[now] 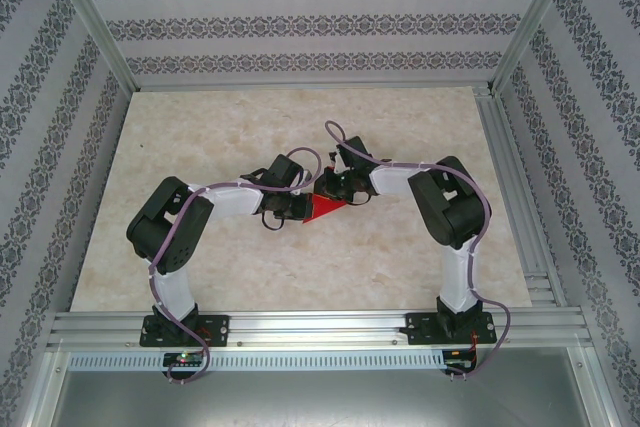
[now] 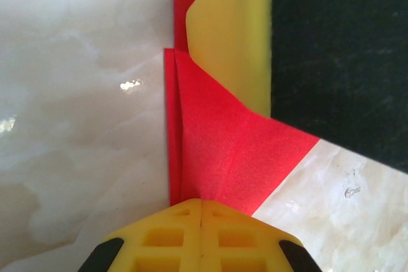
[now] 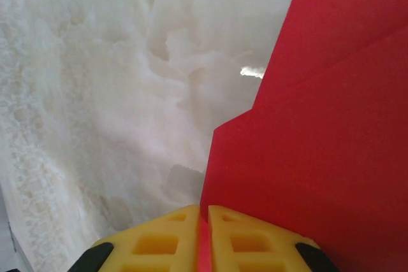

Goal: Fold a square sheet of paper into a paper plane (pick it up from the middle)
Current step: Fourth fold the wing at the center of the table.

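The square sheet of paper (image 1: 325, 210), bright red and partly folded with creases, lies mid-table between both grippers. My left gripper (image 1: 303, 209) comes at it from the left. In the left wrist view its yellow fingertips (image 2: 201, 203) are shut on the folded red paper (image 2: 229, 151) at a crease. My right gripper (image 1: 335, 194) meets the paper from the right. Its jaws (image 3: 204, 211) are slightly open around an edge of the red paper (image 3: 319, 125), a thin red strip showing between them. One yellow right finger (image 2: 233, 36) lies on the paper's far end.
The marble-patterned tabletop (image 1: 300, 117) extends on all sides of the paper. Aluminium rails (image 1: 320, 327) run along the near edge and a rail (image 1: 515, 197) along the right side. Patterned walls (image 1: 300, 22) enclose the back and sides.
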You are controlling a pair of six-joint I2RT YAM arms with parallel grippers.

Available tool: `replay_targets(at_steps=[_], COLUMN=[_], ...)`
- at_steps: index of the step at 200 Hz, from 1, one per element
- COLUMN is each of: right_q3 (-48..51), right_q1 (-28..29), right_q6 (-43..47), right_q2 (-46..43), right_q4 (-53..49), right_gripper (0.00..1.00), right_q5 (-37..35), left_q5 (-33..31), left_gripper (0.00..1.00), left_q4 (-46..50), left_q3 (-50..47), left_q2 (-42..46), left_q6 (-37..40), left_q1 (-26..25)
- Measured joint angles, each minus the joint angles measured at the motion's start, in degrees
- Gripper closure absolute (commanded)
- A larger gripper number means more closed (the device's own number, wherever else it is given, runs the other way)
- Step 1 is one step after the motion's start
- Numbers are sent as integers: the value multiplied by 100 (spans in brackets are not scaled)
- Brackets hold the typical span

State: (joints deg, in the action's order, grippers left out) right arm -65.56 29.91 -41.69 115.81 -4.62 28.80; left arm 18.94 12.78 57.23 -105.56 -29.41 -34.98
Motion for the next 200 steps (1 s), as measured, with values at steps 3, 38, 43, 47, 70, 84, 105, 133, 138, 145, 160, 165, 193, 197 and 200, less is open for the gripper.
replay_targets(at_steps=[3, 38, 43, 47, 70, 84, 105, 133, 138, 145, 160, 165, 193, 197, 200], right_q3=[-11, -164, -192, -216, -352, -433, -584, -844, -881, -938, -1056, -1093, -1198, -1209, -1215], right_q1=[0, 0, 0, 0, -2, -15, -63, -184, -192, -195, -195, -195, -225, -229, -240], right_q6=[-4, -83, -85, -85, -87, -96, -127, -157, -160, -173, -175, -179, -192, -188, -186], right_q2=[4, 116, 131, 144, 221, 267, 345, 522, 544, 570, 636, 658, 699, 699, 699], right_q4=[2, -15, -33, -48, -116, -164, -227, -262, -286, -330, -442, -468, -566, -566, -566], right_gripper=[87, 86, 86, 86, 86, 86, 86, 85, 85, 85, 84, 84, 80, 79, 78], right_q5=[0, 0, -4, -15, -42, -48, -101, -146, -144, -140, -122, -105, -44, -46, -50], left_q5=[2, 28, 33, 37, 44, 44, 46, 50, 52, 57, 61, 61, 61, 61, 61], left_gripper=[100, 100, 100, 100, 100, 100, 100, 100, 100, 100, 100, 99, 97, 96, 95], left_q4=[-2, -42, -42, -42, -48, -55, -68, -116, -127, -140, -146, -146, -146, -144, -144], left_q3=[-2, -24, -24, -24, -31, -35, -46, -83, -94, -103, -109, -109, -118, -120, -120], left_q2=[0, 2, 2, 2, 2, 7, 11, 28, 28, 33, 37, 39, 55, 63, 66], left_q6=[0, 0, 2, 2, 7, 7, 9, 28, 31, 35, 50, 50, 50, 50, 50], left_q1=[0, 7, 7, 7, 9, 9, 9, 9, 9, 9, 9, 9, 9, 9, 9])
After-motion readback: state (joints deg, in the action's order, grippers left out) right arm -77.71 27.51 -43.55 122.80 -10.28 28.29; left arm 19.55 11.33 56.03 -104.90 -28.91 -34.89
